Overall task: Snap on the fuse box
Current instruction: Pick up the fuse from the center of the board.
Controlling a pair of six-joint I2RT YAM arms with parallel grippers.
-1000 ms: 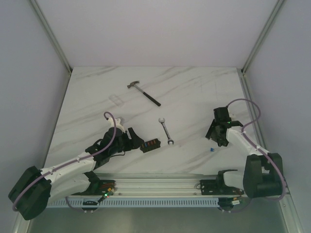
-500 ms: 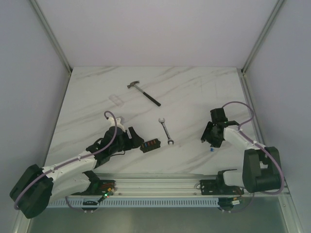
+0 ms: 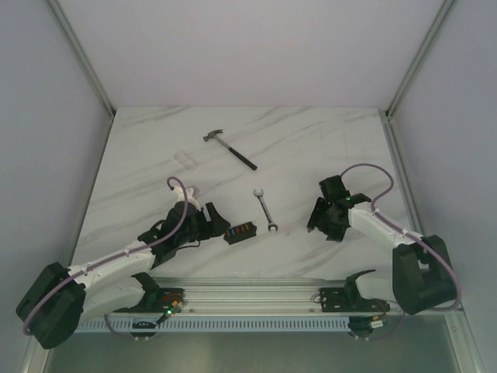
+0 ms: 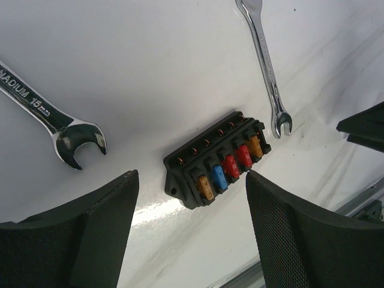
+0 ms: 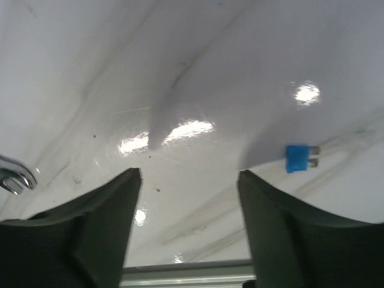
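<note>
Top external view: the fuse box (image 3: 240, 231) lay on the white worktop (image 3: 311, 148) close to the near edge, a little left of its middle. The left gripper (image 3: 214, 221) stood just beside it, on the side of the left edge, not touching it. The right gripper (image 3: 318, 222) hung low nearer the right edge. A small wrench (image 3: 265, 210) lay just beyond the fuse box, and a hammer (image 3: 231, 149) lay toward the far edge.

Left wrist view: the two fingers (image 4: 90, 240) were spread wide and gripped nothing. The fuse box lay flat ahead of them, with orange, blue and red fuses in a row. A bigger wrench (image 4: 57, 117) lay to its left.

Right wrist view: these fingers (image 5: 300, 240) were also apart, with only bare worktop between them. A loose blue fuse (image 5: 298, 158) lay just ahead of the right finger
</note>
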